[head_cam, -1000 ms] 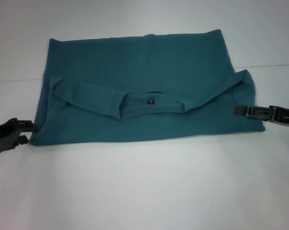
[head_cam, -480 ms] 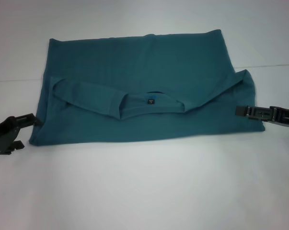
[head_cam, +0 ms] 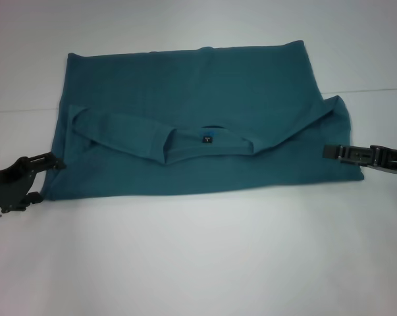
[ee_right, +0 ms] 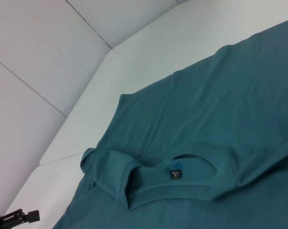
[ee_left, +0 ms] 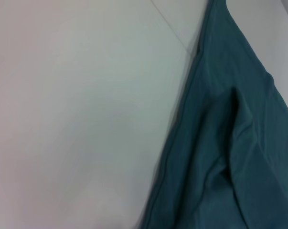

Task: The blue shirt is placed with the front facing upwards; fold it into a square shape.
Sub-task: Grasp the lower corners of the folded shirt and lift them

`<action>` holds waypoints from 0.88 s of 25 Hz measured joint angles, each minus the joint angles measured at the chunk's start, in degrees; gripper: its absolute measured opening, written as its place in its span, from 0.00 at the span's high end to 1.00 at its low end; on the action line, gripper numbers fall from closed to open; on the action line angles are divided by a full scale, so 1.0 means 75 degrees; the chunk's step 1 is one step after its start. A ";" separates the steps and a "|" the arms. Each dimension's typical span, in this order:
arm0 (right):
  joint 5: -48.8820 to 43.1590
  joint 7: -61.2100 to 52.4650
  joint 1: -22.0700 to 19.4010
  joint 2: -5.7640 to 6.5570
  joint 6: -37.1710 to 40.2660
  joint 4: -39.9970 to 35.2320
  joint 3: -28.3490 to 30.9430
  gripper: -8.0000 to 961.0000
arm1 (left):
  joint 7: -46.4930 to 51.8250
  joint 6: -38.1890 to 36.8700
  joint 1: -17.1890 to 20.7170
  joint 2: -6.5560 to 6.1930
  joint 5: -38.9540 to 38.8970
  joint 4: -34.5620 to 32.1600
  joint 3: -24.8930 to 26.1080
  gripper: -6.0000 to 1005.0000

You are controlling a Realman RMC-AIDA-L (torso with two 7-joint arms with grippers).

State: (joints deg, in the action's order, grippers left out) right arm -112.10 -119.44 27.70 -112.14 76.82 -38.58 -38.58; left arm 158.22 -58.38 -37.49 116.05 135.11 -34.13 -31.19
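Left pincer [head_cam: 45,179] now at the near-left corner of the blue shirt [head_cam: 191,99]: over the last second it has edged inward, upper finger reaching the shirt's left edge, lower finger near the corner just beneath. Jaws stand apart, nothing visibly clamped; whether cloth lies between them cannot be told. Left wrist view shows only the shirt's hemmed edge on the white table [head_cam: 198,263], no fingers.

Judgement: approach for a corner grasp, so the next fold (left side over toward centre) is being set up, not started.

Right pincer [head_cam: 331,152] unchanged, lying flat over the shirt's right edge below the folded-in sleeve [head_cam: 333,105]. Fingers are apart; they grip no cloth.

Shirt lies centred on the table, already folded into a wide rectangle, collar and dark label [head_cam: 208,138] facing up mid-panel. Not yet square.
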 joint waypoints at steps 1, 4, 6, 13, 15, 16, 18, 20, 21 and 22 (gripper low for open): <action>0.0000 0.0000 -0.0001 0.0000 0.0000 0.0000 0.0000 0.17 | 0.0001 0.0054 -0.0018 -0.0001 0.0004 0.0033 -0.0012 0.05; 0.0000 0.0000 -0.0003 0.0000 0.0000 0.0000 0.0000 0.17 | 0.0003 0.0145 -0.0032 -0.0003 0.0021 0.0081 -0.0010 0.06; 0.0015 0.0000 -0.0003 0.0000 0.0000 0.0000 0.0000 0.17 | 0.0005 0.0190 -0.0033 -0.0004 0.0025 0.0091 0.0008 0.06; 0.0023 0.0000 -0.0003 0.0000 0.0000 0.0000 0.0000 0.17 | 0.0009 0.0366 -0.0011 -0.0004 0.0057 0.0097 -0.0004 0.06; 0.0023 0.0000 -0.0003 0.0000 0.0000 0.0000 0.0000 0.17 | 0.0009 0.0417 -0.0012 0.0002 0.0073 0.0106 -0.0021 0.06; 0.0024 0.0000 -0.0003 0.0000 0.0000 0.0000 0.0000 0.17 | 0.0009 0.0439 -0.0015 0.0005 0.0074 0.0115 -0.0024 0.06; 0.0027 0.0000 -0.0003 0.0000 0.0000 0.0000 0.0000 0.17 | -0.0001 0.0473 -0.0034 0.0012 0.0076 0.0137 -0.0030 0.06; 0.0028 0.0000 -0.0008 -0.0001 0.0000 0.0000 0.0000 0.17 | -0.0026 0.0489 -0.0066 0.0018 0.0078 0.0167 -0.0036 0.06; 0.0027 0.0000 -0.0010 0.0000 0.0000 0.0000 0.0000 0.17 | -0.0039 0.0501 -0.0086 0.0019 0.0079 0.0191 -0.0039 0.06; 0.0027 0.0000 -0.0011 0.0000 0.0000 0.0000 0.0000 0.17 | -0.0048 0.0513 -0.0103 0.0019 0.0079 0.0211 -0.0039 0.06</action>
State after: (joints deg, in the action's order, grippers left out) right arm -111.90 -119.44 27.62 -112.15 76.82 -38.58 -38.58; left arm 157.86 -54.53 -38.27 116.19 135.70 -32.54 -31.49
